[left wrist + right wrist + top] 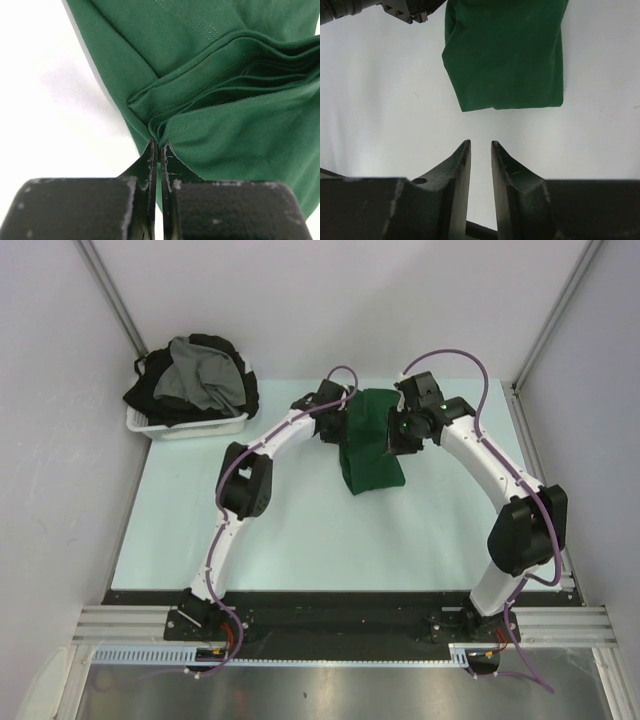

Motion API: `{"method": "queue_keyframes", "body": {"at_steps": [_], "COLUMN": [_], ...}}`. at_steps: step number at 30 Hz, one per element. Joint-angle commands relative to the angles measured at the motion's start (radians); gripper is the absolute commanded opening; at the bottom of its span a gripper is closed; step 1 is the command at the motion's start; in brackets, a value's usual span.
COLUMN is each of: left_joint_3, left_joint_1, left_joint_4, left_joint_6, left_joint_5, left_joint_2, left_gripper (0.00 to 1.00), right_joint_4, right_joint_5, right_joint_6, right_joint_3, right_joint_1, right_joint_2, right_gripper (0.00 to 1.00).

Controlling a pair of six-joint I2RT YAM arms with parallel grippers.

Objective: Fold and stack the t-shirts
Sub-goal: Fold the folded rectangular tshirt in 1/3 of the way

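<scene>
1. The white basket (192,430) sits at the far-left corner of the table (300,530). It is heaped past the rim with a grey t-shirt (205,380) on top and black t-shirts (150,395) under and around it. The black cloth spills over the left and far edges.
2. All the shirts in the basket are crumpled. I cannot tell how many black ones there are.
3. The green t-shirt (372,460) is out on the table, centre-far, between the two wrists and well apart from the basket. It is dark green, plain, and folded into a narrow strip running near to far. The near end is flat and roughly square-cornered.
4. The left gripper (156,147) is at the strip's left edge. Its jaws are clamped together on the fabric where the layers converge.
5. The right gripper (480,142) is at the strip's right side. There is a narrow gap between its jaws with nothing in it, and bare table shows below.
6. Only the left wrist view shows the fold detail. Several stacked layers fan out from the pinch point, with a hem with double stitching above. The top view shows none of this.
7. The right wrist view shows the near end of the strip lying flat on the table. It also shows the gripper's own fingertips short of the cloth and not touching it. The left arm (380,7) shows at that view's top-left corner.
8. Only the top view shows the basket.
</scene>
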Motion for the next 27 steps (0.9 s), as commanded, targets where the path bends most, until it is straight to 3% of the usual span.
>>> {"method": "queue_keyframes", "body": {"at_steps": [1,27], "left_joint_3": [0.046,0.081], "left_joint_1": [-0.012,-0.033], "left_joint_4": [0.018,-0.024], "left_joint_6": [0.024,0.11], "left_joint_5": [-0.02,-0.201], "left_joint_2": [-0.108,-0.118], "left_gripper": [0.0,0.0], "right_joint_4": [0.046,0.077], "right_joint_5": [-0.015,-0.019], "right_joint_6": [0.013,0.013], "right_joint_3": [-0.016,-0.105], "right_joint_1": [0.027,0.058], "right_joint_2": [0.015,-0.008], "right_gripper": [0.27,0.26]}}
